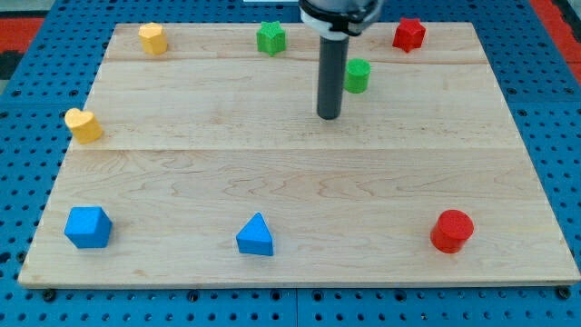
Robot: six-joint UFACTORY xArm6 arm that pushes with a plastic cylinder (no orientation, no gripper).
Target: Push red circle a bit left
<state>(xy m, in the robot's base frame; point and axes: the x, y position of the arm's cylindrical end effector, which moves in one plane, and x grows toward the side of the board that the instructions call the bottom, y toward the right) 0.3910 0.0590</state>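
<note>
The red circle (451, 230), a short red cylinder, sits near the view's bottom right of the wooden board (300, 173). My tip (329, 116) is at the end of the dark rod, in the upper middle of the board, far up and left of the red circle. The tip stands just left of and below a green cylinder (357, 75), not touching it.
A green star block (270, 37) and a red star block (408, 34) lie along the top edge. A yellow block (152, 38) is top left, a yellow heart (83, 125) at the left edge. A blue block (88, 227) and a blue triangle (256, 236) lie along the bottom.
</note>
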